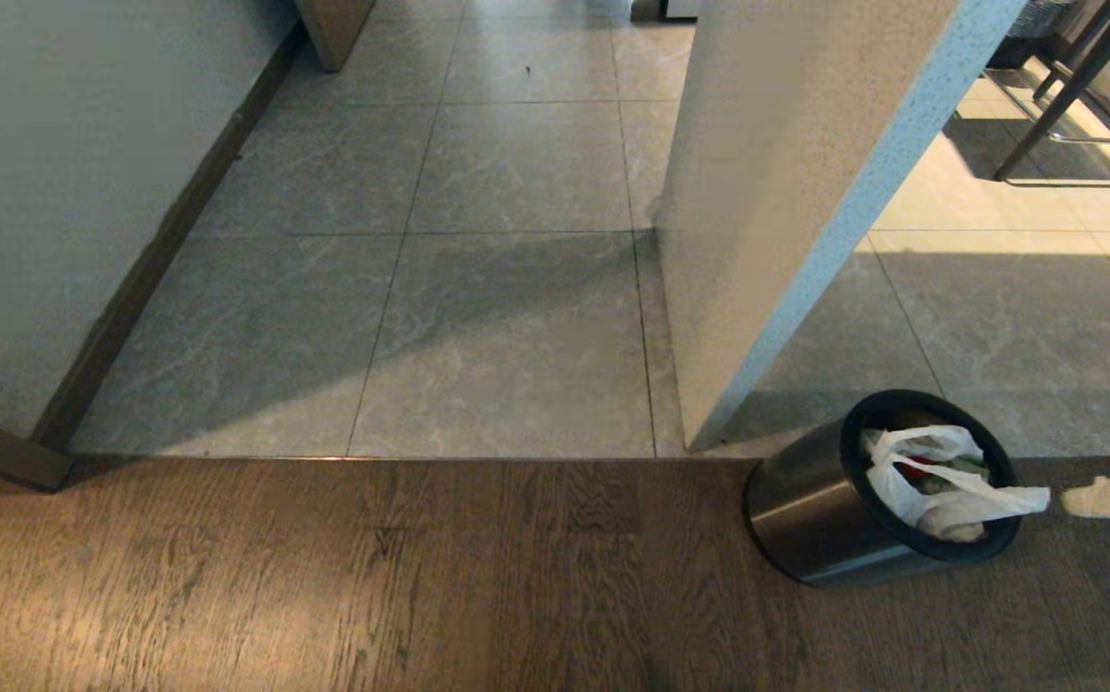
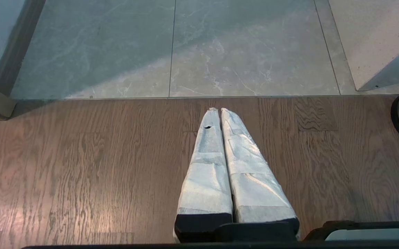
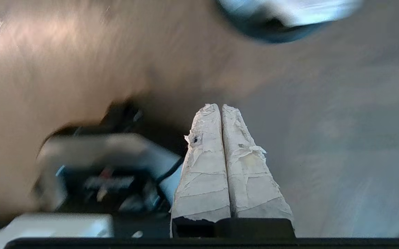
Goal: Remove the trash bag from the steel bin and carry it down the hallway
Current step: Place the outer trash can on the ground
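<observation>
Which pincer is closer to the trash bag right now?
Right. The right pincer sits just beside the trash bag in the steel bin, fingers shut. The left pincer hangs over bare wood floor, well aside.

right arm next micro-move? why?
Probably open the right hand and ease it toward the trash bag handle. The hand is shut, empty, just beside the steel bin; the bag sits inside, one loop draped over the rim toward it.

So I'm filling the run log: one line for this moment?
trash bag: in steel bin | right gripper: shut, empty, beside bin | left gripper: shut, parked over wood floor
</observation>
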Controlling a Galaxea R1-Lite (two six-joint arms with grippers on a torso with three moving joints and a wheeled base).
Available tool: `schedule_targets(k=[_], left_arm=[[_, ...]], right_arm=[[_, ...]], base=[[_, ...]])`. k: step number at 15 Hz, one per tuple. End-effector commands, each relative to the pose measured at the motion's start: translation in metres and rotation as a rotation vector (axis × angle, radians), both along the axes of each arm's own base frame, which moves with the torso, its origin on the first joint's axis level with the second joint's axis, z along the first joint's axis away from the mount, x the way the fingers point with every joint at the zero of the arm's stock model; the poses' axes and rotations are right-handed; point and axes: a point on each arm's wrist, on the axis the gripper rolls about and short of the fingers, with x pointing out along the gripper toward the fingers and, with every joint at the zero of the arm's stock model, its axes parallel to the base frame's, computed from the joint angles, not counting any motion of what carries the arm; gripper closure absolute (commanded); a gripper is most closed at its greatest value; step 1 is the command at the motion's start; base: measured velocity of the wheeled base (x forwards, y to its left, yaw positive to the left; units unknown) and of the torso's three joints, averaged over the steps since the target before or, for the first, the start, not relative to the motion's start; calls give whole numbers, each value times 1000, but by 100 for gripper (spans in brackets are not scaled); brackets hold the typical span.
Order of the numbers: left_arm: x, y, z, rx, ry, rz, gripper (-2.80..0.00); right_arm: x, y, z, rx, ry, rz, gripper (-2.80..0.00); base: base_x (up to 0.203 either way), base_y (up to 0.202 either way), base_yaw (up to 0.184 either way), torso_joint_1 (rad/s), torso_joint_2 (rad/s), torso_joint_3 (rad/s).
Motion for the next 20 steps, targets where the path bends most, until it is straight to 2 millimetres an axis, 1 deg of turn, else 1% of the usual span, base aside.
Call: schedule_targets(k=[1,4,6,7,10,12,15,18,20], left_arm=[[0,0,0,0,-1,0,0],[0,0,0,0,-1,0,0],[0,0,0,0,-1,0,0],[0,0,0,0,-1,0,0],[0,0,0,0,-1,0,0],[0,0,0,0,-3,0,0],[0,0,0,0,-1,0,0],[0,0,0,0,-1,0,0],[0,0,0,0,-2,0,0]], right_arm=[[41,2,-31,27,168,24,0],[69,6,-53,63,221,60,0],[87,10,-72,63,243,75,0],[94,12,-79,63,227,83,-280],[114,16,-99,31,226,136,-280],[127,23,-113,23,236,166,-280],[140,28,-128,5,264,206,-280],[160,29,-141,1,181,208,-280],[173,25,-147,-1,128,190,-280]], base=[[0,0,0,0,0,0],[0,0,0,0,0,0],[0,0,0,0,0,0],[0,0,0,0,0,0],[0,0,0,0,0,0],[0,0,0,0,0,0],[0,0,0,0,0,0],[0,0,0,0,0,0],[0,0,0,0,0,0]])
